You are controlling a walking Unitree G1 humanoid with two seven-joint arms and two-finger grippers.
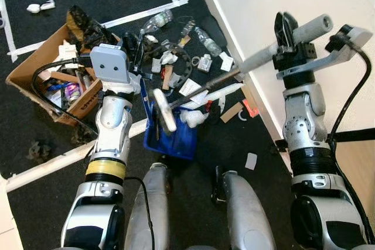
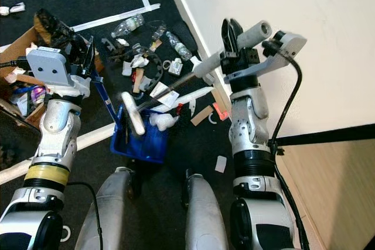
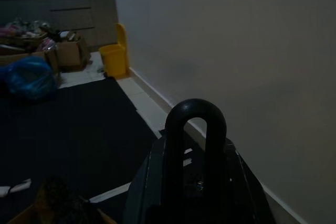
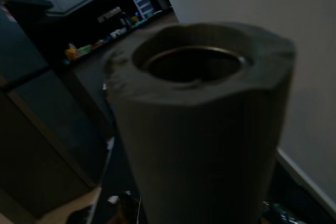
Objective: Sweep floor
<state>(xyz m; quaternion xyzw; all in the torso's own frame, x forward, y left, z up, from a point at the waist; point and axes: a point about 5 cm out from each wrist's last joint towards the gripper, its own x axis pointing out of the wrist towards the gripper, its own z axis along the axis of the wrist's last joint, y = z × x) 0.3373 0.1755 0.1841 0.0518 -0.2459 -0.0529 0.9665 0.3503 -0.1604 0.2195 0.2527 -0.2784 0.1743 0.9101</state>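
Black carpet floor (image 1: 35, 191) with white tape lines, white wall on my right, and a heap of litter (image 1: 187, 65) (bottles, card scraps, packets) strewn ahead of my feet next to an open cardboard box (image 1: 35, 77) of junk. My right claw (image 1: 288, 30) is raised up by the wall with its black fingers closed round the grey foam grip of the broom (image 1: 234, 73). The right wrist view looks straight down the end of that grip. The broom's long axis runs from that claw down and across toward my left, shaft slanting over the litter, and its white head (image 1: 165, 109) sits at the far low end just above the blue dustpan (image 1: 170, 136). My left claw (image 2: 85, 54) is up by the box, holding the dustpan's upright blue handle as far as I can judge. I can't tell how far its fingers are closed, since the wrist housing hides them in the head views and the left wrist view is too dark. The dustpan rests on the floor just ahead of my legs, between the two arms. Key relation: most litter lies beyond the broom head, away from me, and the pan is on the near side, so I judge the next stroke wants the head carried out past the pile and drawn back toward the pan.
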